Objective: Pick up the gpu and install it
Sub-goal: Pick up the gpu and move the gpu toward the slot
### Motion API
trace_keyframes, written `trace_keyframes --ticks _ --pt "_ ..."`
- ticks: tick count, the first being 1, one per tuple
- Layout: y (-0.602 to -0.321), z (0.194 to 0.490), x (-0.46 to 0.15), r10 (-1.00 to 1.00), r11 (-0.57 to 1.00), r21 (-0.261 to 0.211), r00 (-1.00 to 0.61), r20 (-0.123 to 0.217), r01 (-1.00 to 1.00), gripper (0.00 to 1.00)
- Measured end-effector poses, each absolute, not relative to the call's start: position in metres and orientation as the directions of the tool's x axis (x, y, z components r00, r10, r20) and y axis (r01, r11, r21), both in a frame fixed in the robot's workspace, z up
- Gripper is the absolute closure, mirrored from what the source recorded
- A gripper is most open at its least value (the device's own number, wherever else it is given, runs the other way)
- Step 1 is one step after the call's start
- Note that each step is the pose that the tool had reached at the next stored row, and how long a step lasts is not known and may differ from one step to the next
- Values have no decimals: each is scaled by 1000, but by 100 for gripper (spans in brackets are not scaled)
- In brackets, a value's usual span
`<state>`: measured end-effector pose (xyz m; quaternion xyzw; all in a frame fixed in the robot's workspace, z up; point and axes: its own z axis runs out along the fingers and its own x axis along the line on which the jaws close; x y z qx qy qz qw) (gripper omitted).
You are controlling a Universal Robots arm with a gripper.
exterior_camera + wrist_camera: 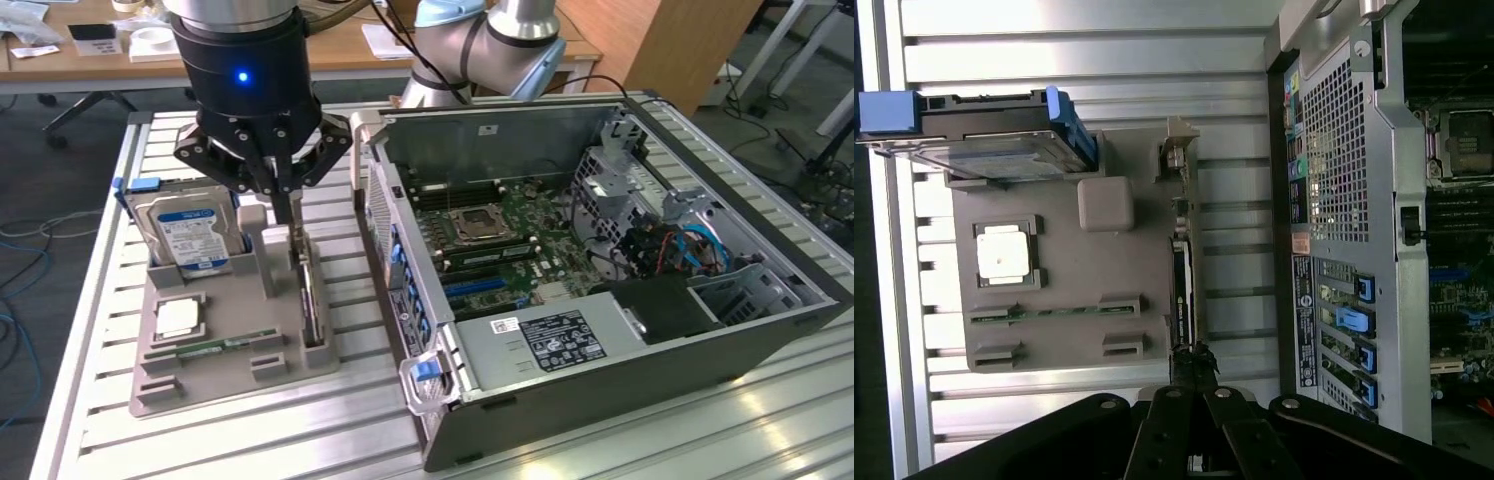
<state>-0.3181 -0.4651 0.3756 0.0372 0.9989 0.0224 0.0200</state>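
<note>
Jaws pinched narrow on the gpu (1182,290), which stands on edge in the grey tray (1069,270).

Matt plastic tray (254,300), metal table (267,440)

**Tray (240,305) beside case (601,410) on table (267,445)**
Tray at exterior view's left, case just beside, right. In tray: hard drive (191,232) upright at back, processor (178,318) then memory stick (214,347) in front, gpu (310,300) on edge along case-side slot.

No lettering legible on power-supply sticker (554,341)
</note>
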Motion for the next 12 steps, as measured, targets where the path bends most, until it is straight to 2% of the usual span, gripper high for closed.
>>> trace_keyframes --ticks 10,11,12 --pt "-465 376 -318 75 996 46 -996 -38 73 89" --pt "-465 376 -318 75 996 46 -996 -38 73 89" --pt "-465 376 -318 75 996 46 -996 -38 73 83"
